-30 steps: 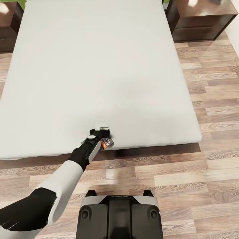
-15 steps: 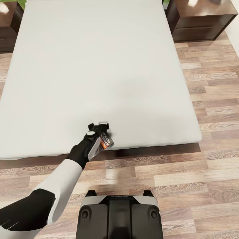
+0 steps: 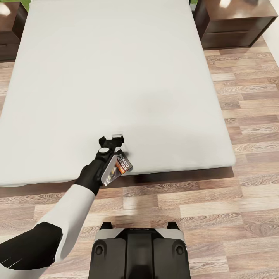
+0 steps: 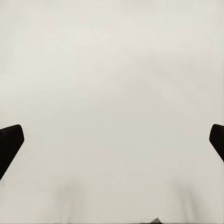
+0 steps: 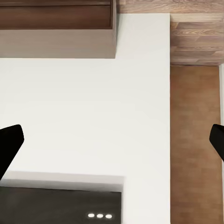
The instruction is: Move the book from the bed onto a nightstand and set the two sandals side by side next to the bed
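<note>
Book (image 3: 117, 167) beside left gripper (image 3: 116, 138) at bed (image 3: 116, 69) edge; wrist fingers (image 4: 9, 144) apart.

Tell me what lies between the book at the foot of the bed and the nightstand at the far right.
In the head view, only bare pale-grey mattress lies between the book and the nightstand; nothing rests on that stretch.

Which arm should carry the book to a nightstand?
Left. The left pincer is over the bed's near edge with the book right beside its wrist. Whether it grips the book is unclear.
</note>
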Available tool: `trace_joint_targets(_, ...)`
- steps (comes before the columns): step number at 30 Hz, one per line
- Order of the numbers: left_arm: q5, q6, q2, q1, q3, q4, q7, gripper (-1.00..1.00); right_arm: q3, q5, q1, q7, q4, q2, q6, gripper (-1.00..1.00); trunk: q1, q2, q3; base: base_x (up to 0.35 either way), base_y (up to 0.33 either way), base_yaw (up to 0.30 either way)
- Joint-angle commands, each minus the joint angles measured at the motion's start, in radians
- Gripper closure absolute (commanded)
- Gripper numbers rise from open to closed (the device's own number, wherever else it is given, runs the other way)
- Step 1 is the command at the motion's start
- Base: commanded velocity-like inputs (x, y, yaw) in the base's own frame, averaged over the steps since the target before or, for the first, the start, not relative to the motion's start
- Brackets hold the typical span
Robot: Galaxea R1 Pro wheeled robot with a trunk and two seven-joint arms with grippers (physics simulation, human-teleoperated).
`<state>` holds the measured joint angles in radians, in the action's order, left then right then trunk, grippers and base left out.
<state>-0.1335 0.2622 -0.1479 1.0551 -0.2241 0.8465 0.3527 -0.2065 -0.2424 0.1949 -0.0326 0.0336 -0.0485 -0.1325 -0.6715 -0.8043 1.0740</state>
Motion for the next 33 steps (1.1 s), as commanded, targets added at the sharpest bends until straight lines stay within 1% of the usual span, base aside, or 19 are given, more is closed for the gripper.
trace_joint_targets(1, -0.011, 0.003, 0.001, 0.0, -0.004, 0.002, 0.009, -1.0, -0.009, -0.007, 0.0, -0.003, 0.002, -0.001, -0.006, -1.0, 0.0, -0.001, 0.0, 0.0, 0.0, 0.0)
trace_joint_targets(4, -0.01, 0.012, 0.002, 0.0, -0.004, 0.046, 0.042, -1.0, -0.008, -0.008, 0.0, -0.003, 0.001, -0.001, -0.006, -1.0, 0.0, -0.001, 0.0, 0.0, 0.0, 0.0)
trace_joint_targets(5, -0.01, 0.012, 0.002, 0.0, -0.004, 0.046, 0.042, -1.0, -0.008, -0.008, 0.0, -0.003, 0.001, -0.001, -0.006, -1.0, 0.0, -0.001, 0.0, 0.0, 0.0, 0.0)
trace_joint_targets(9, -0.008, 0.052, 0.003, 0.0, -0.004, 0.104, 0.074, -1.0, -0.007, -0.009, 0.0, -0.003, -0.001, 0.0, -0.006, -1.0, 0.0, -0.001, 0.0, 0.0, 0.0, 0.0)
trace_joint_targets(16, -0.003, 0.09, 0.003, 0.0, -0.005, 0.151, 0.092, -1.0, -0.005, -0.009, 0.0, -0.003, -0.004, 0.001, -0.006, -1.0, 0.0, -0.001, 0.0, 0.0, 0.0, 0.0)
trace_joint_targets(19, 0.006, 0.1, 0.003, 0.0, -0.005, 0.169, 0.101, -1.0, -0.004, -0.009, 0.0, -0.003, -0.005, 0.001, -0.006, -1.0, 0.0, -0.001, 0.0, 0.0, 0.0, 0.0)
trace_joint_targets(21, 0.022, 0.108, 0.004, 0.0, -0.006, 0.183, 0.112, -1.0, -0.003, -0.009, 0.0, -0.003, -0.006, 0.001, -0.006, -1.0, 0.0, -0.001, 0.0, 0.0, 0.0, 0.0)
trace_joint_targets(22, 0.022, 0.108, 0.004, 0.0, -0.006, 0.183, 0.112, -1.0, -0.003, -0.009, 0.0, -0.003, -0.006, 0.001, -0.006, -1.0, 0.0, -0.001, 0.0, 0.0, 0.0, 0.0)
trace_joint_targets(26, 0.069, 0.136, 0.004, 0.0, -0.005, 0.206, 0.136, -1.0, -0.002, -0.01, 0.0, -0.003, -0.008, 0.001, -0.006, -1.0, 0.0, -0.001, 0.0, 0.0, 0.0, 0.0)
trace_joint_targets(27, 0.069, 0.136, 0.004, 0.0, -0.005, 0.206, 0.136, -1.0, -0.002, -0.01, 0.0, -0.003, -0.008, 0.001, -0.006, -1.0, 0.0, -0.001, 0.0, 0.0, 0.0, 0.0)
trace_joint_targets(30, 0.1, 0.177, 0.004, 0.0, -0.004, 0.23, 0.153, -1.0, -0.001, -0.01, 0.0, -0.003, -0.009, 0.001, -0.006, -1.0, 0.0, -0.001, 0.0, 0.0, 0.0, 0.0)
trace_joint_targets(33, 0.107, 0.192, 0.004, 0.0, -0.004, 0.24, 0.159, -1.0, -0.001, -0.01, 0.0, -0.003, -0.009, 0.001, -0.006, -1.0, 0.0, -0.001, 0.0, 0.0, 0.0, 0.0)
